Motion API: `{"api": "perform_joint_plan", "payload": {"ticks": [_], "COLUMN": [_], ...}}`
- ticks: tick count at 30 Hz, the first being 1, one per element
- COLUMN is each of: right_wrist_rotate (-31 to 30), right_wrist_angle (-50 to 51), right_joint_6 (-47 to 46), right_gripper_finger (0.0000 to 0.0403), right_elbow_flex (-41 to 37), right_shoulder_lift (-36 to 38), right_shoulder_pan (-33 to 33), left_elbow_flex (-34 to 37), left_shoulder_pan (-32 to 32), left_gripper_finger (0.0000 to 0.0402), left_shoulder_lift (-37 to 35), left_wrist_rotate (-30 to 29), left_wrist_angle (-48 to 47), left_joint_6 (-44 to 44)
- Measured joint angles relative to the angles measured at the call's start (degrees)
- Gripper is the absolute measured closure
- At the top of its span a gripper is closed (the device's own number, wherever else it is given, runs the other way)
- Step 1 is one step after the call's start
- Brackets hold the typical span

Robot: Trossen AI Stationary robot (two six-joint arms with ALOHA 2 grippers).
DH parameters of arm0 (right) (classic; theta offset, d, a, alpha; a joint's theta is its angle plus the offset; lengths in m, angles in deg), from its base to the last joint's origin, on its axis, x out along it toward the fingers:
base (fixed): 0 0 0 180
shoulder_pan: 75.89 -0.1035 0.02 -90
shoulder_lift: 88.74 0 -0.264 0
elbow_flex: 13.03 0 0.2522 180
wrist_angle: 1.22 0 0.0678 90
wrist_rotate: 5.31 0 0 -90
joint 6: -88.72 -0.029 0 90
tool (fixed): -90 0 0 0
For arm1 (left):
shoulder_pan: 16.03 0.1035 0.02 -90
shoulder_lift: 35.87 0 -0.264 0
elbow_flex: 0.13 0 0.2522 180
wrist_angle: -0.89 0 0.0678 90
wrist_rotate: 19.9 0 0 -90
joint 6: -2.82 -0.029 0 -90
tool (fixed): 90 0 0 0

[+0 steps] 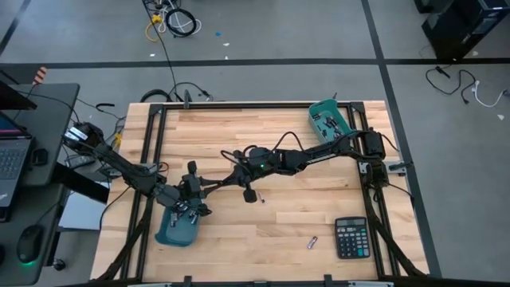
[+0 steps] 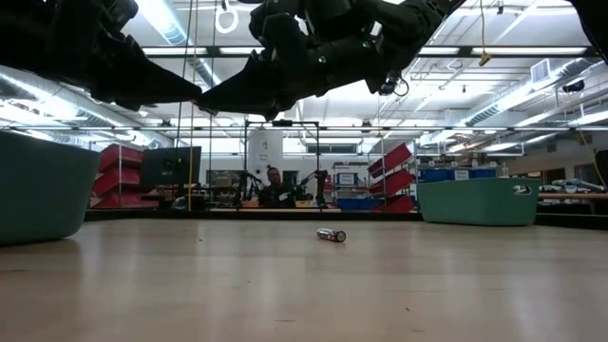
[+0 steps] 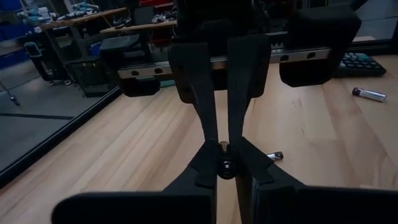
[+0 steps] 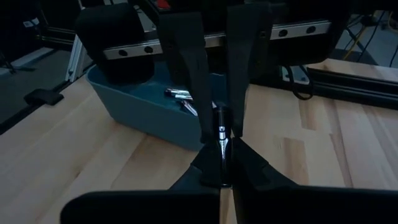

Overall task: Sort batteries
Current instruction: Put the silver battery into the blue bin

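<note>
- Teal plastic bin (image 1: 177, 229) sits under the left hand (image 1: 189, 209), closed on a small silver and black battery (image 3: 224, 167) for sorting.
- Right hand (image 1: 250, 194), beside that bin, grips the same battery (image 4: 222, 135).

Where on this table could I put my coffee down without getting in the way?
The far left stretch of the wooden table, behind both arms, is bare. So is the near middle, between the left teal bin and the loose battery beside the calculator. The centre is crowded: the left hand and right hand both hold the same battery there.
</note>
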Motion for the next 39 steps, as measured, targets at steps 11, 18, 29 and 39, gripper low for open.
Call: {"api": "perform_joint_plan", "payload": {"ticks": [11, 18, 29, 39], "right_wrist_rotate": [-0.6, -1.8, -14.0, -14.2], "right_wrist_angle": [4.0, 14.6, 32.9, 28.5], "right_joint_6": [-4.1, -4.5, -5.0, -6.5], "right_gripper_finger": [0.0337, 0.0295, 0.0293, 0.0295], "right_elbow_flex": [0.3, 0.2, -0.8, -3.9], "right_shoulder_lift": [0.3, 3.2, 7.2, 7.6], "right_shoulder_pan": [0.9, 2.4, 2.7, 2.7], "left_elbow_flex": [-0.5, -6.1, -35.8, -42.7], "left_shoulder_pan": [-0.1, -1.7, -9.9, -12.1], "left_gripper_finger": [0.0384, 0.0384, 0.0384, 0.0381], "left_shoulder_lift": [-0.3, -0.6, -1.0, -0.9], "left_wrist_rotate": [-2.6, -3.1, 2.9, 27.2], "left_wrist_angle": [1.6, -5.5, -75.8, -96.0], "left_joint_6": [-4.6, -4.6, 33.4, 59.8]}}
